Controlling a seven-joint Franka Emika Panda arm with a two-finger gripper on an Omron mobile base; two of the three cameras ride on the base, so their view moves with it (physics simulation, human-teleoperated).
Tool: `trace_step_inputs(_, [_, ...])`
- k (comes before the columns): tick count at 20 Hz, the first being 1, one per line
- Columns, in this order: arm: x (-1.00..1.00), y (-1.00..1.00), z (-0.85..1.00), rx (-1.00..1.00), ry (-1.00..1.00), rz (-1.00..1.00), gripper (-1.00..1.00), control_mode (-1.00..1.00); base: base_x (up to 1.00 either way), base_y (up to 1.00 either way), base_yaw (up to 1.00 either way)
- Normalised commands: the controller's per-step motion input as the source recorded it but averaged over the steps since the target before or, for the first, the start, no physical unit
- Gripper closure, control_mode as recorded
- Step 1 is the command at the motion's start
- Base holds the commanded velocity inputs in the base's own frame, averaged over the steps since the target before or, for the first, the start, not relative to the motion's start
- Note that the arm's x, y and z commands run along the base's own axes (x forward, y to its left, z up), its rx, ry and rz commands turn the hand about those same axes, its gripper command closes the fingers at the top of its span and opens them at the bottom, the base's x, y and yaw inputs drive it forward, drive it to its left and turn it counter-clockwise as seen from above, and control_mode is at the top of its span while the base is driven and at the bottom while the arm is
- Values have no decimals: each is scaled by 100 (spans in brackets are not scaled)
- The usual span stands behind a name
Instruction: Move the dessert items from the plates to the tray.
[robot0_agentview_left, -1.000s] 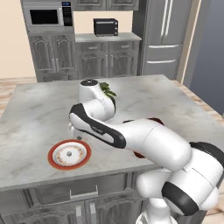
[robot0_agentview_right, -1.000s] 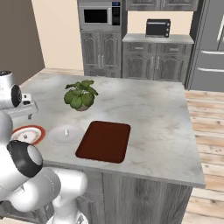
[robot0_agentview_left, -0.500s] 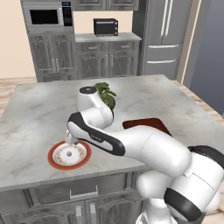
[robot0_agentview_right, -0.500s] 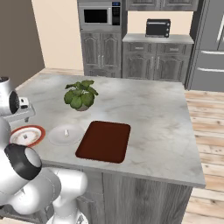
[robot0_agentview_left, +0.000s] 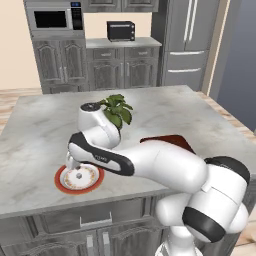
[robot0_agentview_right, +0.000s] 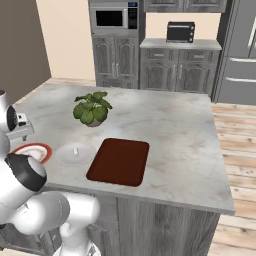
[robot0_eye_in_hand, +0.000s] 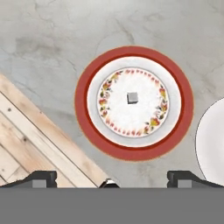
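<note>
The plate with the orange-red rim (robot0_eye_in_hand: 83, 105) lies straight below my gripper (robot0_eye_in_hand: 112, 179), with a tiny whitish dessert item (robot0_eye_in_hand: 132, 98) at its patterned centre. Both fingertips (robot0_eye_in_hand: 40, 178) stand far apart and hold nothing, so the gripper is open. In the left base view the gripper (robot0_agentview_left: 74, 167) hangs just above this plate (robot0_agentview_left: 62, 183) near the counter's front edge. Right of it sits the plain white plate (robot0_agentview_right: 62, 157), which carries another small pale morsel (robot0_agentview_right: 76, 149). The dark red-brown tray (robot0_agentview_right: 119, 161) lies right of the white plate.
A potted plant (robot0_agentview_right: 91, 108) stands on the counter behind the plates. The counter's front edge runs close to the red-rimmed plate, with wooden floor (robot0_eye_in_hand: 26, 144) beyond it. Cabinets, a microwave and a fridge line the far wall.
The arm has swung left and down, bringing the hand from just right of the red-rimmed plate to just above it. The jaws have stayed open.
</note>
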Motion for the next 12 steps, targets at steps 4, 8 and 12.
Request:
trace_step_inputs(4, [12, 6, -20, 0, 0, 0, -100, -100, 0, 0, 0])
trace_step_inputs(8, [11, 0, -6, 0, 2, 0, -100, -100, 0, 0, 0])
trace_step_inputs(12, [14, 0, -8, 0, 4, 0, -100, -100, 0, 0, 0])
